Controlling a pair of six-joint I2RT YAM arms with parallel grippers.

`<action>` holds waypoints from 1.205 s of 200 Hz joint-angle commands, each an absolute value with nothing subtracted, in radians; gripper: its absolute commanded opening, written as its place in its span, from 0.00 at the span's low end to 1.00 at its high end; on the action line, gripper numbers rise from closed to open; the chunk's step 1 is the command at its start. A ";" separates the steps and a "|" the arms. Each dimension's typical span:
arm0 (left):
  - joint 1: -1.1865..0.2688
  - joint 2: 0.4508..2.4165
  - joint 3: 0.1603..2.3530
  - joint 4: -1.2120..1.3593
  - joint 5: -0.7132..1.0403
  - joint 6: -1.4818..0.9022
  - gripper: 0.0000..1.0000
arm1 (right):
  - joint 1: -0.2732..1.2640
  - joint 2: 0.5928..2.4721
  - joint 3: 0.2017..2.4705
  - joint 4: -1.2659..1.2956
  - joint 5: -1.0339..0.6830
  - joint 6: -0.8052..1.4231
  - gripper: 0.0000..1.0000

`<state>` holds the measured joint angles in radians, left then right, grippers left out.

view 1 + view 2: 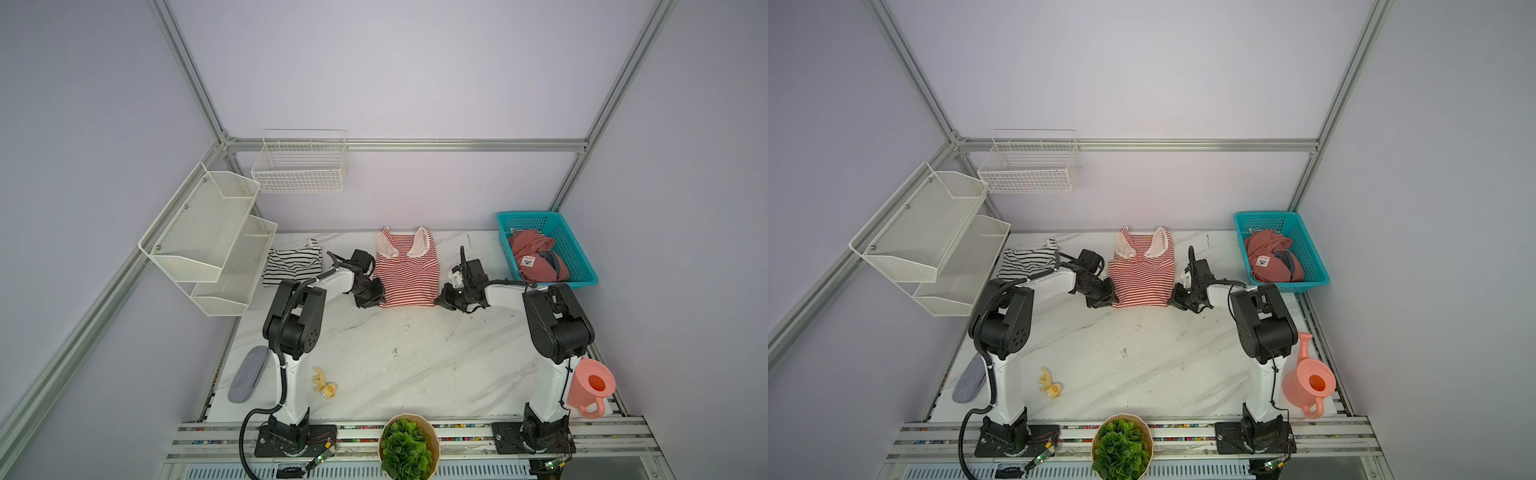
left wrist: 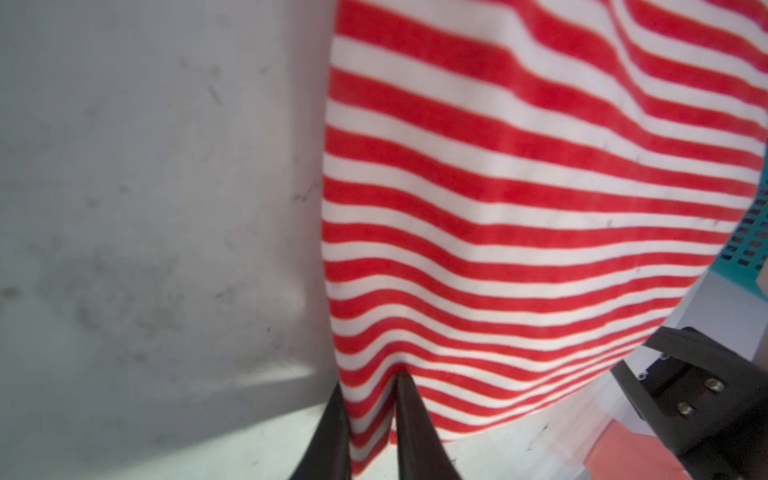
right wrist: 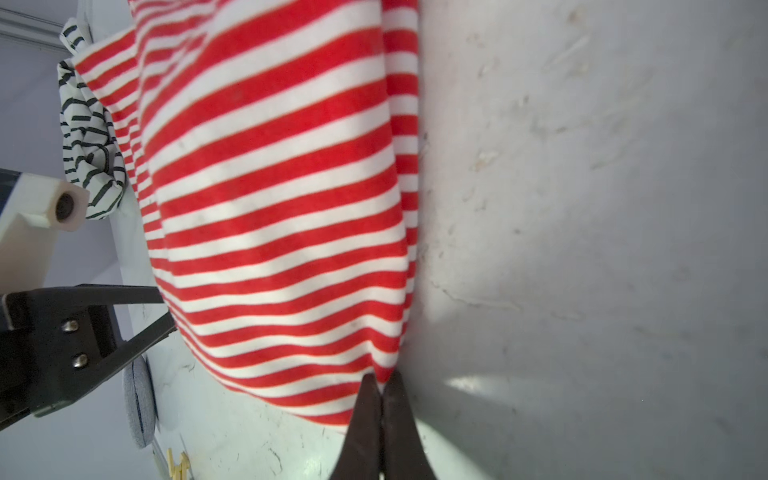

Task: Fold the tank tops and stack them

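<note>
Red-and-white tank top (image 1: 407,270) | left pincer (image 2: 370,382) pinches near-left corner | right pincer (image 3: 382,374) pinches near-right corner

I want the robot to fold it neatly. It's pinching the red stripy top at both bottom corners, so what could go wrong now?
The left pincer and right pincer each pinch only a small bit of hem on the red top, so a corner may slip out when lifted. The left arm sits close to the black-and-white top, so it might nudge it.
</note>
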<state>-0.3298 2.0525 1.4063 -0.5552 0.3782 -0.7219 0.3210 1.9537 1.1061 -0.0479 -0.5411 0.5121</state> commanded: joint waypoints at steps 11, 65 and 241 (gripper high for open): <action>-0.343 1.949 1.310 -0.558 0.380 -0.740 0.02 | 0.329 1.885 1.038 -0.064 -0.530 0.518 0.00; -0.367 1.758 1.117 -0.557 0.367 -0.775 0.00 | 0.373 1.643 0.849 -0.047 -0.500 0.568 0.00; -0.455 1.588 1.311 -0.642 0.350 -0.876 0.00 | 0.459 1.283 0.794 -0.133 -0.416 0.751 0.00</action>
